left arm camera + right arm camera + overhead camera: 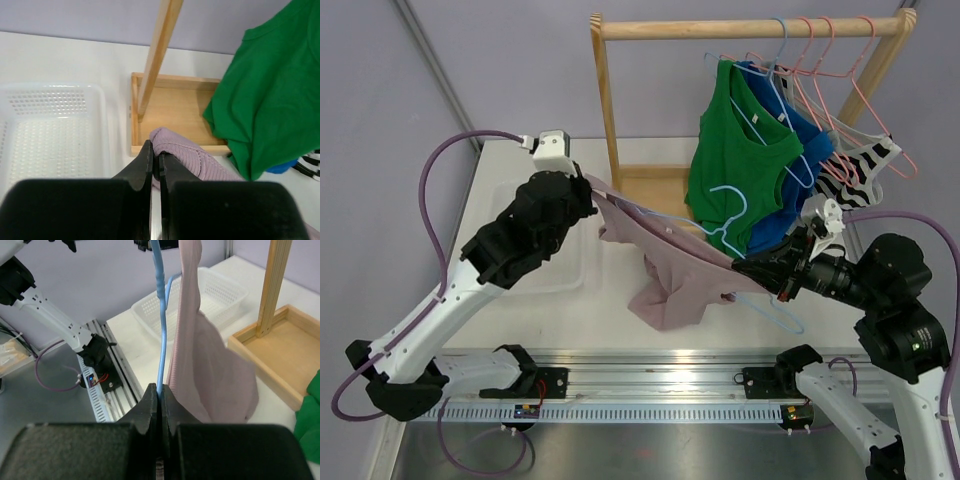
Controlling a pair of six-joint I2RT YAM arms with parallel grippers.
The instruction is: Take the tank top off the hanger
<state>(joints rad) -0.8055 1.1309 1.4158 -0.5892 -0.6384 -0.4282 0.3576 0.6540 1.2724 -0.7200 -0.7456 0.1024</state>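
A mauve ribbed tank top point(670, 280) hangs stretched between my two grippers above the table. My left gripper point(588, 196) is shut on one end of it; the fabric point(195, 159) bulges out past the closed fingertips point(156, 155). My right gripper point(745, 268) is shut on the light blue wire hanger point(730, 225), whose thin bar point(160, 340) runs up from the closed fingertips point(160, 392). The tank top point(210, 375) drapes just right of that bar. Its lower part hangs free above the table.
A wooden rack point(750, 30) at the back holds several hangers with a green top point(740, 150), a blue top point(800, 180) and a striped garment point(860, 165). Its wooden base tray point(175, 110) sits behind my left gripper. A white perforated basket point(50, 125) lies at left.
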